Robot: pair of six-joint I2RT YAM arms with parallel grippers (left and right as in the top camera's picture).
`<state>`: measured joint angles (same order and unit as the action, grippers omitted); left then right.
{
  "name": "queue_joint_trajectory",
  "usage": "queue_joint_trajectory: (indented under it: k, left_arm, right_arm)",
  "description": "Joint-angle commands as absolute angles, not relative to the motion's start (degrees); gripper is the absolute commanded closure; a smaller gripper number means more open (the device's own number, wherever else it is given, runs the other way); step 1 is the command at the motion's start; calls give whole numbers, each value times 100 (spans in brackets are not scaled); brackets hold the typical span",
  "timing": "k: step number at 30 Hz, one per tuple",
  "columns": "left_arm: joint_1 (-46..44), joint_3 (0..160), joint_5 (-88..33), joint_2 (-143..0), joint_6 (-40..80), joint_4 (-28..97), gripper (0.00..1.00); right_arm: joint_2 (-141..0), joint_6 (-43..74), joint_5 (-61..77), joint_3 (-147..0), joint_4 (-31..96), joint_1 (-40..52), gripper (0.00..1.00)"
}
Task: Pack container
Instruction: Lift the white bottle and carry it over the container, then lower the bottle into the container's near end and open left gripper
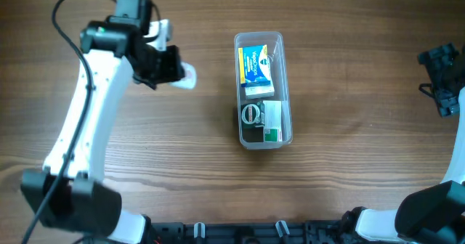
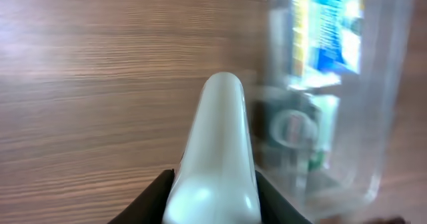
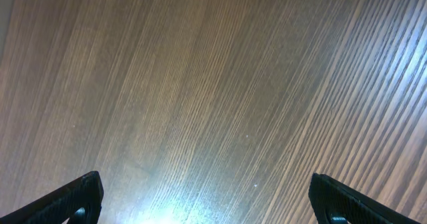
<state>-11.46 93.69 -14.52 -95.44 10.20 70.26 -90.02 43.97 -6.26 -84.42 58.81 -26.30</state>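
The container (image 1: 285, 84) is a long clear tub at the table's middle. It holds a blue and yellow packet (image 1: 254, 61), a round dark item (image 1: 251, 114) and a white and green box (image 1: 273, 120). My left gripper (image 1: 178, 73) is shut on a small white bottle (image 1: 187, 75) to the left of the container, apart from it. In the left wrist view the bottle (image 2: 217, 157) sits between the black fingers, with the container (image 2: 373, 117) blurred to the right. My right gripper (image 1: 442, 77) is open and empty at the far right; its wrist view (image 3: 207, 197) shows only bare wood.
The wooden table (image 1: 349, 171) spreads around the container. The arm bases stand at the front edge, left (image 1: 73, 200) and right (image 1: 429, 215).
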Motion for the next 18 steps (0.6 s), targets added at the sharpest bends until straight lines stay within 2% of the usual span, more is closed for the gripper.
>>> queue_joint_trajectory:
  k: [1,9,13,18]
  left_arm:
    - [-1892,9452,-1623,-9076,1544,6980,66]
    - [-3778,9452,-1463,-9118,2174,6414,62]
    - [-4095,9452,-1278,-9354,2145,6014,63]
    - [-4154,9450,-932,-9968,2147,6088,63]
  right_arm:
    - [-9054,4515,-617,-8462,5865,-2617,0]
    - [-9054,4515,-617,-8462,5865,-2617,0]
    - [-9054,4512,-617,-8462,5865,-2617,0]
    - [-9054,4512,-617,-8462,5867,-2617,0]
